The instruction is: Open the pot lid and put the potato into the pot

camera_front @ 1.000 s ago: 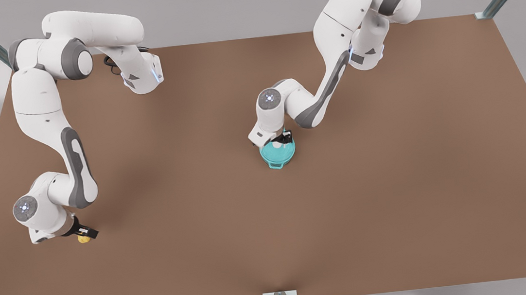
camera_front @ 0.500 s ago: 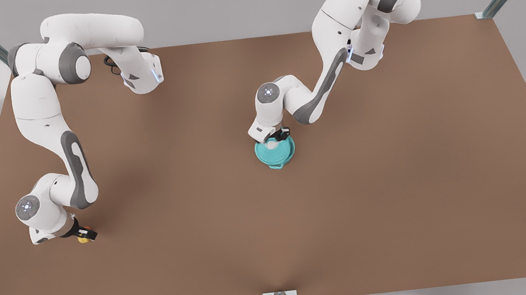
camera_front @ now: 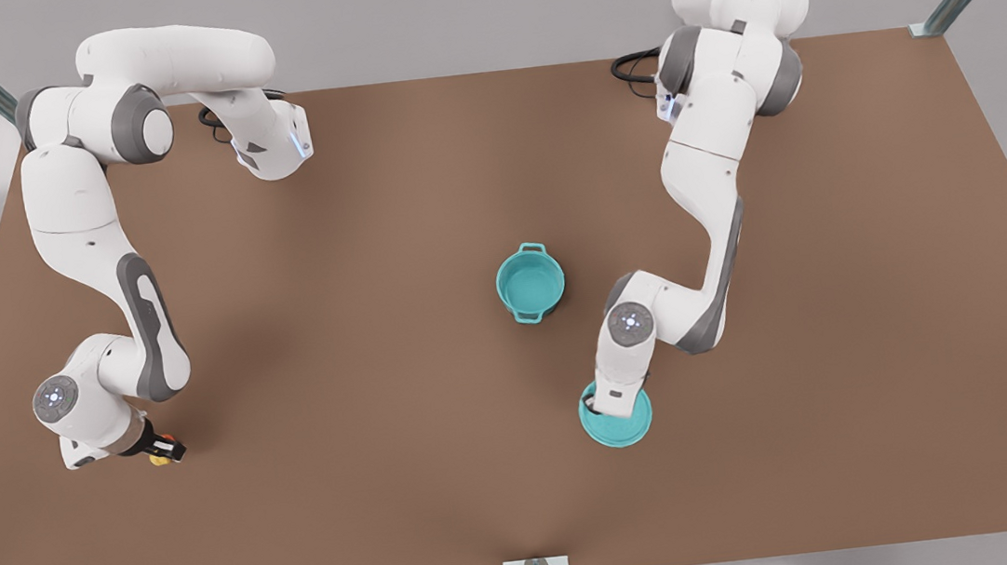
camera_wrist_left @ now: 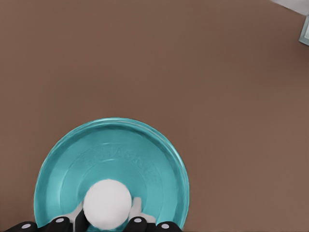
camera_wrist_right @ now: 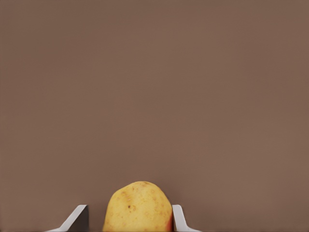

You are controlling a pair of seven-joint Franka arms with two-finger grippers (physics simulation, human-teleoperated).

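At the near side of the brown worktop (camera_front: 373,287), toward the front view's right, the left tool (camera_front: 606,414) is clenched on the white knob (camera_wrist_left: 107,203) of the pot lid (camera_front: 616,422). In the left wrist view its fingers (camera_wrist_left: 136,210) press against the knob from both sides, and the flat teal disc spreads out around them with bare worktop beyond. From the front view the lid sits low, partly under the arm's wrist; whether it touches the surface or hangs just above it cannot be told.

Outward from there, the pot (camera_front: 530,282) stands uncovered near the middle of the worktop, well apart from the lid, upright, its teal inside open to view, with one loop handle toward the far edge and the other toward the near edge.

Far off at the front view's left, the right tool (camera_front: 162,449) stands open around the potato (camera_front: 159,459). In the right wrist view the yellow lump (camera_wrist_right: 139,207) sits between the two pale fingers (camera_wrist_right: 75,219), close against the right one but with a gap to the left one, a reddish patch just showing at one lower edge. The potato is on the worktop, well apart from the pot.
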